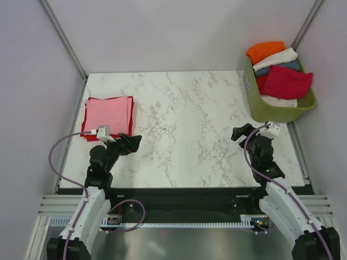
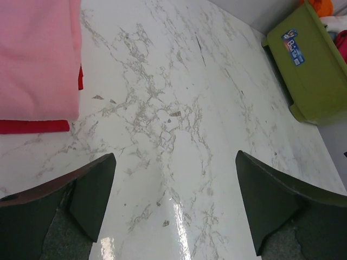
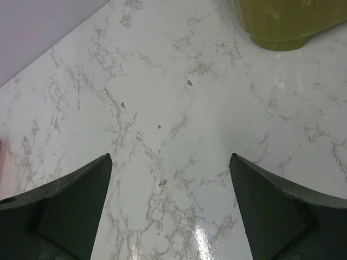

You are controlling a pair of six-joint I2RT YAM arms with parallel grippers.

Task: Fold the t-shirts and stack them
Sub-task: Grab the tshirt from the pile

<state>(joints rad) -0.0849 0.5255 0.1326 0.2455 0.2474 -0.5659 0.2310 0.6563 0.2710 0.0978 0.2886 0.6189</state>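
Note:
A folded pink t-shirt (image 1: 108, 114) lies on a folded crimson t-shirt (image 1: 85, 133) at the table's left edge; in the left wrist view the pink one (image 2: 38, 54) covers all but a strip of the crimson one (image 2: 32, 126). Orange (image 1: 265, 51), white (image 1: 277, 58), teal (image 1: 284, 67) and deep red (image 1: 287, 82) t-shirts are heaped in the basket. My left gripper (image 1: 132, 143) (image 2: 174, 162) hovers open just right of the stack, holding nothing. My right gripper (image 1: 242, 131) (image 3: 171, 162) stands open over bare marble below the basket.
The olive-green basket (image 1: 274, 112) (image 2: 309, 70) (image 3: 287, 21) sits at the table's far right corner, partly over the edge. Grey walls close in the left, right and back of the white marble table (image 1: 184, 124).

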